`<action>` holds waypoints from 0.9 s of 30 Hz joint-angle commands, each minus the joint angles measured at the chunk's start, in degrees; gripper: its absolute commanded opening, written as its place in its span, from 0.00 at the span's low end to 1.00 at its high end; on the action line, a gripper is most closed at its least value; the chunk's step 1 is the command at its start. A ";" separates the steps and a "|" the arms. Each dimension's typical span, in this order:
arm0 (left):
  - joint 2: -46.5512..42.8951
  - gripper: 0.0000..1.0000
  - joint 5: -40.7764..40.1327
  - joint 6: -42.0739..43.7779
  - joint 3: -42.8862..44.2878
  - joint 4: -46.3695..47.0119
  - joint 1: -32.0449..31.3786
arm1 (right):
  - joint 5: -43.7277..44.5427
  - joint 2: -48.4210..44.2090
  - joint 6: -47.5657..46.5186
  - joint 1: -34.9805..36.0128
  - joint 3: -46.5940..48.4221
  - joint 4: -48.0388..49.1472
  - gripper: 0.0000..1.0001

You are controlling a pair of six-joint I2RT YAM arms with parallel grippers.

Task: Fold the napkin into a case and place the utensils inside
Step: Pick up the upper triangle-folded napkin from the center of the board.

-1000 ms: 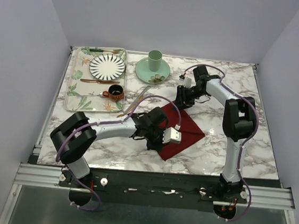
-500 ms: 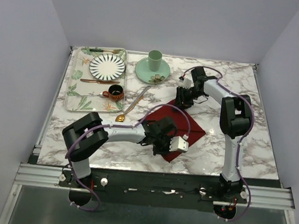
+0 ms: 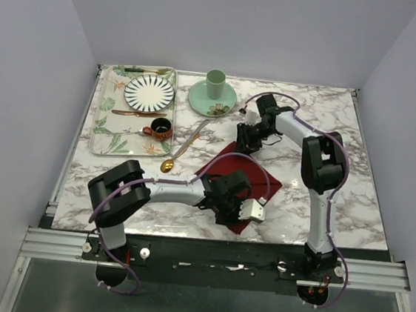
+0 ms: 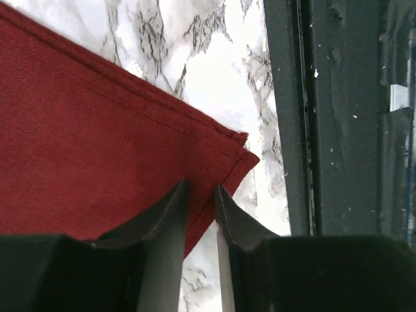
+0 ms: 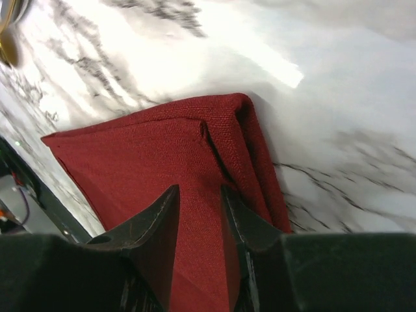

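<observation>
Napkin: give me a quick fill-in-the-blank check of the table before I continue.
On the napkin, the left hand is at the ___ corner, the right hand at the far one.
The gold spoon lies ___ the tray.
The green cup stands ___ on its saucer.
Missing: near; outside; upright.

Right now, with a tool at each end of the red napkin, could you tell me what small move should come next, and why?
Probably lift the left tool straight up off the napkin: its jaws stand slightly parted over the near corner, which lies flat on the table, while the right tool stands open over the folded far corner and could then carry the fold on alone.
</observation>
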 commanded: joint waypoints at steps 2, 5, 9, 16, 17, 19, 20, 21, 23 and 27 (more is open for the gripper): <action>-9.02 0.45 8.42 -8.96 1.87 -2.56 4.73 | -1.76 0.01 -7.61 6.43 -0.44 -0.46 0.40; -16.84 0.47 17.48 -14.85 -0.48 0.15 12.03 | -2.73 0.36 -10.60 9.07 0.08 -1.34 0.41; -25.11 0.47 21.89 -20.39 -4.18 2.62 22.31 | -7.37 0.62 -14.47 11.10 2.10 -2.74 0.45; -26.54 0.45 23.91 -31.74 -4.90 5.35 38.14 | -9.59 -4.73 -15.54 8.74 7.21 -9.07 0.61; -25.92 0.46 23.48 -30.09 -4.37 5.00 39.28 | -9.59 -5.87 -15.19 7.94 6.42 -9.33 0.62; -22.95 0.46 22.25 -27.80 -3.06 3.69 39.64 | -9.59 -9.04 -14.48 4.97 4.05 -11.17 0.66; -21.71 0.46 21.98 -26.92 -1.74 3.16 39.82 | -9.50 -9.91 -14.30 3.90 2.91 -11.88 0.67; -20.13 0.46 20.24 -24.73 -0.51 2.11 39.82 | -9.15 -11.49 -13.96 2.94 1.68 -12.49 0.71; -14.16 0.48 19.17 -22.43 4.13 -1.48 39.99 | -7.57 -12.91 -14.04 -0.32 -2.62 -14.52 0.76; -3.88 0.59 17.50 -16.55 14.24 -8.78 40.52 | -3.79 -15.28 -13.95 -6.03 -9.75 -16.45 0.82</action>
